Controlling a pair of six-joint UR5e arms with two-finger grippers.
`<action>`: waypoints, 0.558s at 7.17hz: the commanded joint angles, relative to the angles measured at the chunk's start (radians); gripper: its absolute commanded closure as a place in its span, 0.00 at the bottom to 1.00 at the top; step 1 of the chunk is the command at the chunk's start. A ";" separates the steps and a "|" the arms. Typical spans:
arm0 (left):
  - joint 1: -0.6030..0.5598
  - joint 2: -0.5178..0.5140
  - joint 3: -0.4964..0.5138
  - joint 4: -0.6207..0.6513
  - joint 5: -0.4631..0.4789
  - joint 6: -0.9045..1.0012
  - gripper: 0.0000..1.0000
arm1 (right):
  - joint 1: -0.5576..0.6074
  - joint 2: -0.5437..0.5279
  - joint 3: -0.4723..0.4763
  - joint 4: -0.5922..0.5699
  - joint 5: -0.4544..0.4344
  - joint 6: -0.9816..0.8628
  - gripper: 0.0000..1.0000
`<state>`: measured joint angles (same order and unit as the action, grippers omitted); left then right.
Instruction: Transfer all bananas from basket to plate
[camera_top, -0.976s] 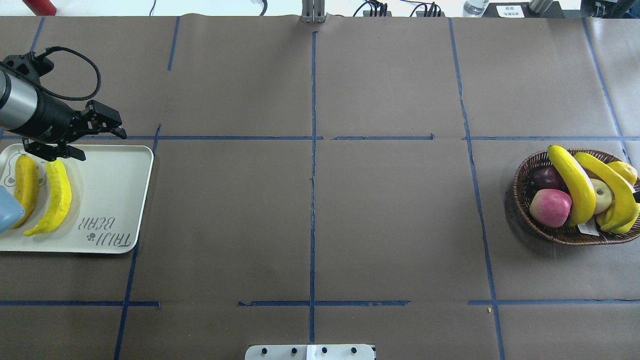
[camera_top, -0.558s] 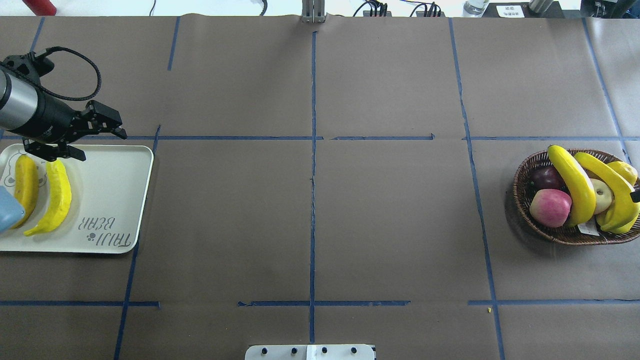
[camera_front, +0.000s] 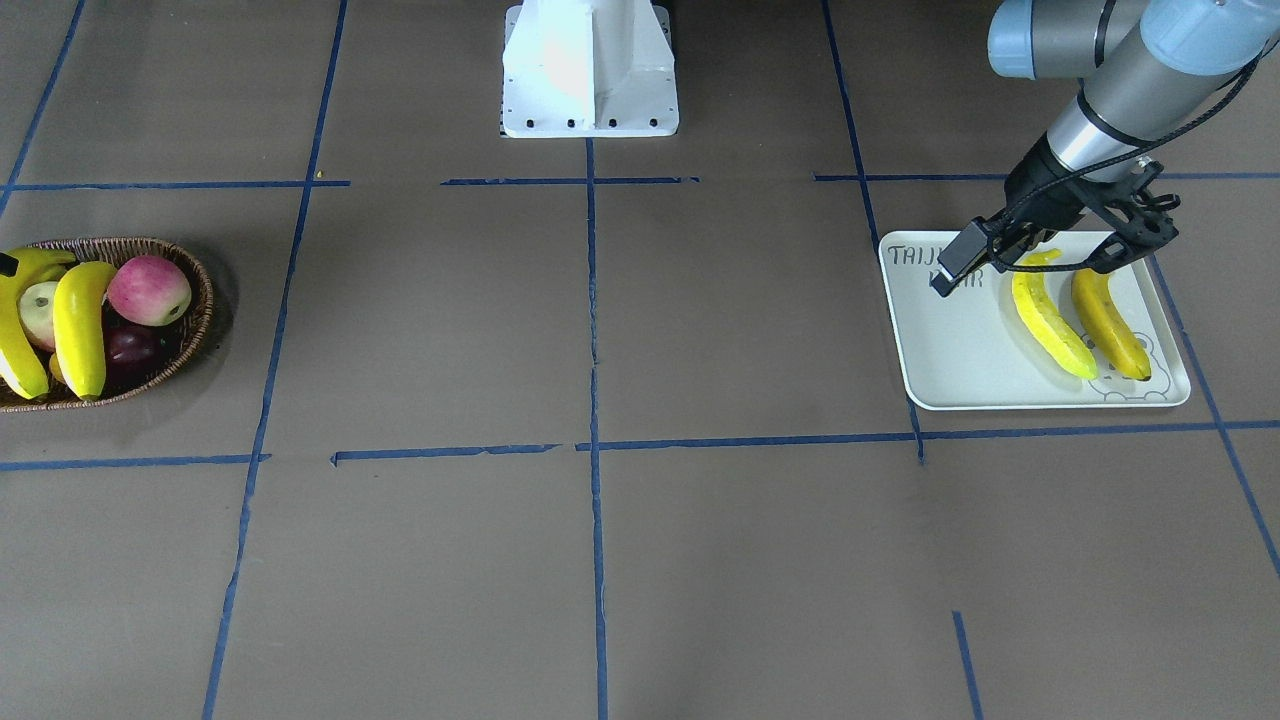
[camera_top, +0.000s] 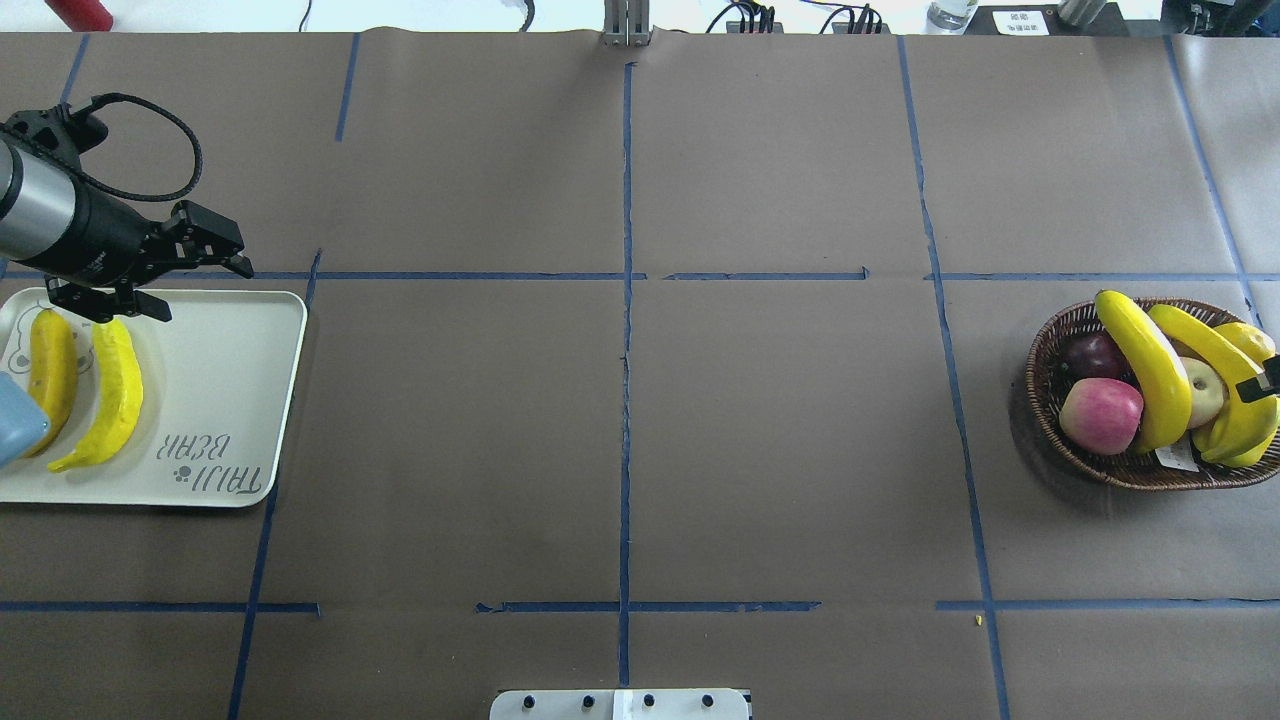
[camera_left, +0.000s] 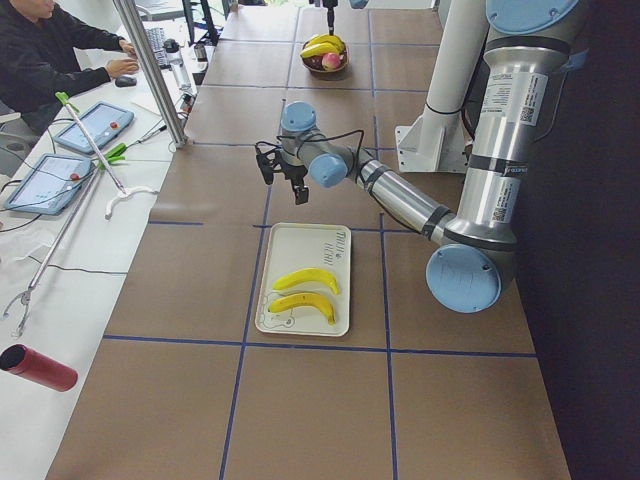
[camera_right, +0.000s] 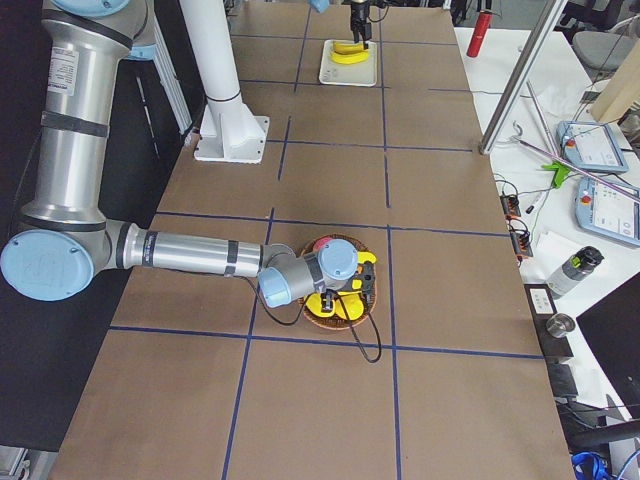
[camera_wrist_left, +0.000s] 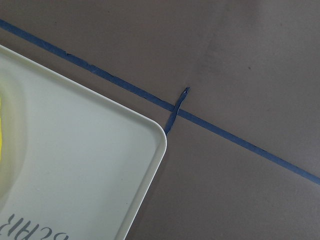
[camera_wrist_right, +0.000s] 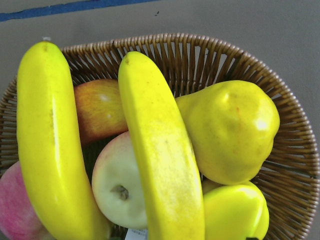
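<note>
Two bananas (camera_top: 112, 390) (camera_top: 52, 375) lie side by side on the off-white plate (camera_top: 230, 400), also seen in the front view (camera_front: 1045, 315). My left gripper (camera_top: 190, 288) hangs open and empty well above the plate's far edge, past the bananas' ends. Two more bananas (camera_top: 1145, 365) (camera_top: 1225, 375) rest across the fruit in the wicker basket (camera_top: 1045, 350); the right wrist view shows them close below (camera_wrist_right: 160, 160). Only a black tip of my right gripper (camera_top: 1262, 385) shows, over the basket's right side; I cannot tell if it is open or shut.
The basket also holds a pink-red apple (camera_top: 1100, 415), a dark fruit (camera_top: 1092, 352), a pale apple (camera_wrist_right: 120, 185) and a yellow pear (camera_wrist_right: 230, 130). The robot's white base (camera_front: 590, 70) stands at the table's near middle. Blue tape lines cross the brown table.
The right gripper's tip has moved a little further in over the basket from the right edge. The left arm and the bananas have stayed still.
</note>
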<state>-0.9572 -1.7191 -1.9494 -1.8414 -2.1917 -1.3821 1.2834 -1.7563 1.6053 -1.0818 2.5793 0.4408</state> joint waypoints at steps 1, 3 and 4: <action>0.000 0.001 0.001 0.001 0.001 0.000 0.01 | -0.001 0.004 0.001 0.010 -0.001 0.007 0.65; 0.000 0.003 0.003 0.001 0.004 0.000 0.01 | 0.000 0.003 0.022 0.011 0.001 0.007 0.96; 0.000 0.001 0.003 0.001 0.004 0.000 0.01 | 0.002 0.001 0.062 0.010 0.001 0.010 0.99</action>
<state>-0.9572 -1.7171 -1.9470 -1.8408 -2.1882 -1.3821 1.2839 -1.7533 1.6320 -1.0717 2.5796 0.4485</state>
